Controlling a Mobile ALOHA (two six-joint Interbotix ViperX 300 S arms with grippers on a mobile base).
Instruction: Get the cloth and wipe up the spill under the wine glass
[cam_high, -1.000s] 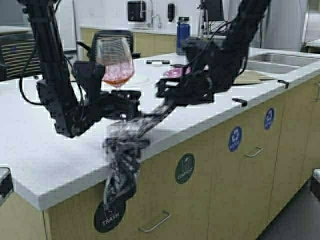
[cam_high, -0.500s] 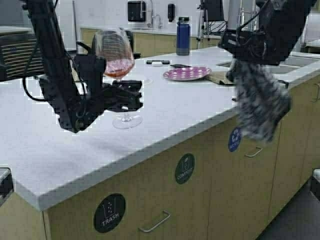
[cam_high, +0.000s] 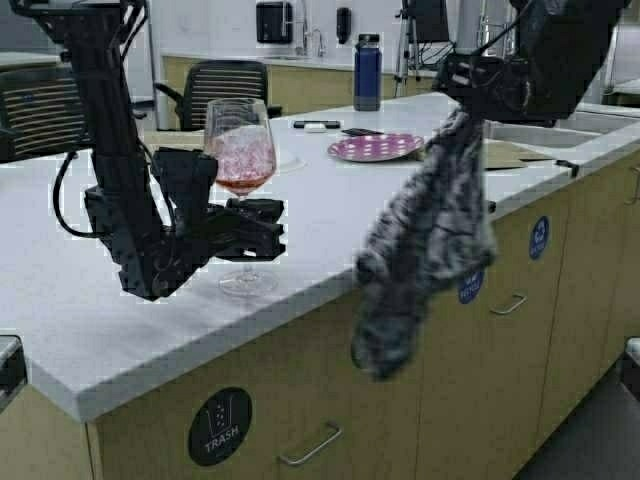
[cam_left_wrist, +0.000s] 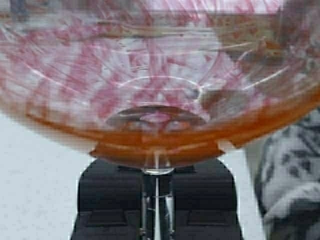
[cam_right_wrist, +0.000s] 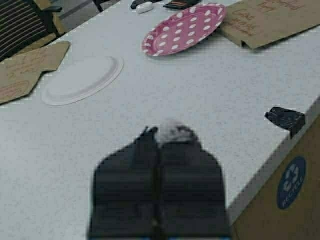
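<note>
Two grippers are busy, and the step in hand looks like the release of the glass — the wiping is done and the cloth has been taken away. The left gripper (cam_high: 262, 228) is opening around the stem of the wine glass (cam_high: 240, 160), whose flat round foot sits at or just over the white counter (cam_high: 70, 300) near its front edge; whether it touches I cannot tell. The right gripper (cam_high: 462, 82), high off to the right, has its fingers pinched tight on a top fold of the cloth (cam_high: 425, 240), which dangles limp and bunched in front of the cabinet. The glass is smooth, clear, its round bowl tinted pink; the cloth is soft, densely patterned black and white. Next, I judge, the left gripper must let go of the glass and draw back.
</note>
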